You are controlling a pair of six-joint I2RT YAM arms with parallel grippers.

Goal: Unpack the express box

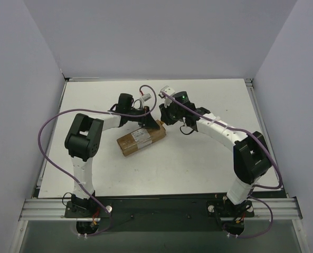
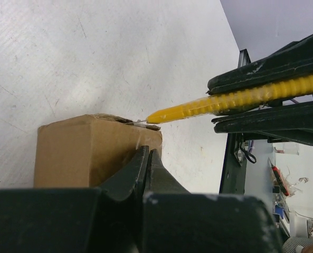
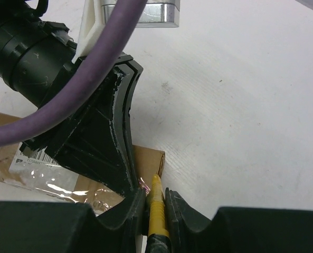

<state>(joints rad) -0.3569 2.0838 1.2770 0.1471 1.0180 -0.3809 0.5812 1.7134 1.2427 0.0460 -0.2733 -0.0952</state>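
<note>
The express box (image 1: 140,139), a brown carton with a white label (image 3: 40,161) under clear tape, lies at the middle of the table. My left gripper (image 1: 158,126) is shut with nothing between its fingers, and its tips (image 2: 148,158) press on the box's right end. My right gripper (image 3: 156,197) is shut on a yellow utility knife (image 3: 157,211). The knife (image 2: 240,100) reaches in from the right, and its thin blade tip touches the top edge of the box (image 2: 87,153) at the far right corner. Both grippers crowd that same end of the box.
The white table (image 1: 198,158) has grey walls on three sides. A purple cable (image 1: 145,95) loops above the left wrist and another (image 3: 66,89) crosses the right wrist view. A metal rail (image 1: 156,205) runs along the near edge between the arm bases.
</note>
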